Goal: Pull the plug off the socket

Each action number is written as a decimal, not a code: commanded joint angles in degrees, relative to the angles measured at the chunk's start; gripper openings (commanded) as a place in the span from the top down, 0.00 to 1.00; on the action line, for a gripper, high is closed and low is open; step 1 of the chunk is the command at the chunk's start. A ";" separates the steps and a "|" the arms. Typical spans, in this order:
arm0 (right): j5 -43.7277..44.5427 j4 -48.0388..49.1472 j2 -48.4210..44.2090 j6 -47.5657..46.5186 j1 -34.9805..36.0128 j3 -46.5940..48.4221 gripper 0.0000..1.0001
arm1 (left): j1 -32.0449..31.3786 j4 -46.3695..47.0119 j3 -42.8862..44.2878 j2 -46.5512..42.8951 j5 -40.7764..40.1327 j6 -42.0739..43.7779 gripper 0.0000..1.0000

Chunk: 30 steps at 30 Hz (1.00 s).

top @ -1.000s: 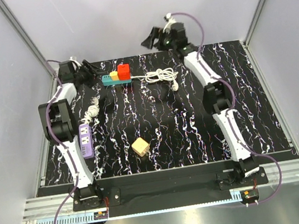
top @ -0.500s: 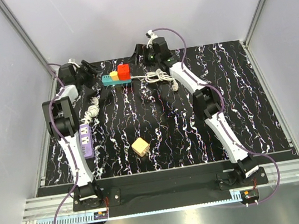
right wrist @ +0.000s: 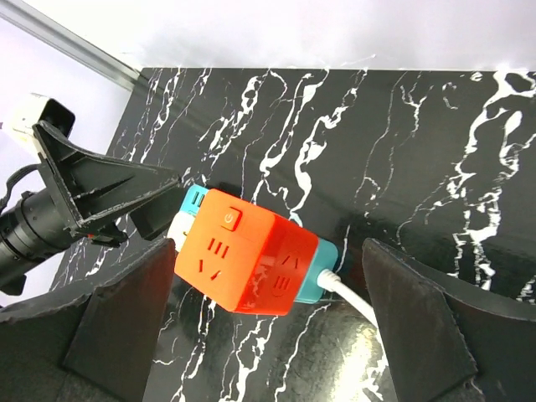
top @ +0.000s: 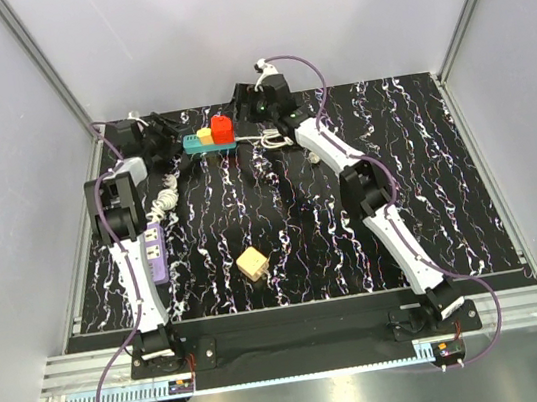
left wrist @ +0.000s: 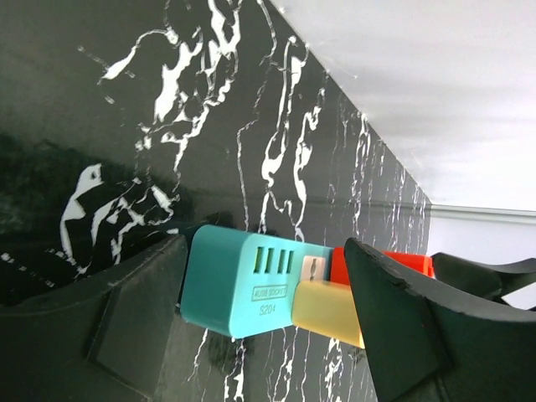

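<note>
the teal power strip (top: 202, 146) is lying toward the far left of the black marbled counter (top: 448, 184), close to the back wall. a red cube plug (right wrist: 247, 260) is sitting on top of it, and a smaller yellow plug (left wrist: 327, 311) is sitting just beside the red one on the same strip. the strip's white cord (right wrist: 352, 295) is trailing away toward the right.

the left jaws are coming in low from the left end of the strip. in the left wrist view they are standing wide apart and holding nothing. the teal end of the strip is showing in the gap, close against one black finger (left wrist: 126, 335), with the other (left wrist: 410, 335) standing off on the yellow plug's side. whether either pad is touching the strip, i cannot tell.

the right jaws are hovering over the strip. they are spread as wide as they go and gripping nothing. the red cube is sitting between the two fingers (right wrist: 126, 310), with clear space showing only on its right side.

nearer the arm bases, a purple power strip (top: 154, 250) is lying along the left edge of the counter. a twisted white cable (top: 168, 188) is running away from it, and a tan cube (top: 252, 263) is sitting alone in the middle.
</note>
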 commanded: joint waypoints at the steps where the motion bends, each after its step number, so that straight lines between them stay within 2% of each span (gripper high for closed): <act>1: 2.52 3.28 0.95 -0.87 0.40 3.17 0.00 | -0.96 5.82 -1.76 -1.78 -0.53 -1.25 0.18; 7: 5.15 3.29 -1.16 -5.70 0.75 1.07 0.00 | -1.93 7.58 -6.68 -3.72 -0.35 -1.95 0.19; 14: 4.63 1.88 -1.60 -8.34 1.19 0.63 0.00 | -3.95 18.73 -21.61 -9.95 -0.97 -5.90 0.23; 19: 5.15 0.92 -3.00 -11.23 1.89 -1.30 0.00 | -6.41 21.03 -28.29 -14.52 -2.28 -4.94 0.23; 22: 4.98 0.30 -4.32 -13.25 2.07 -2.80 0.00 | -7.64 19.89 -29.97 -17.25 -3.95 -2.49 0.24; 26: 7.00 -0.41 -6.08 -17.47 2.15 -4.29 0.00 | -7.64 12.18 -29.19 -20.93 -6.58 3.49 0.23; 30: 4.98 -0.58 -6.43 -19.94 2.15 -3.42 0.00 | -8.08 7.85 -28.05 -22.35 -6.94 7.18 0.25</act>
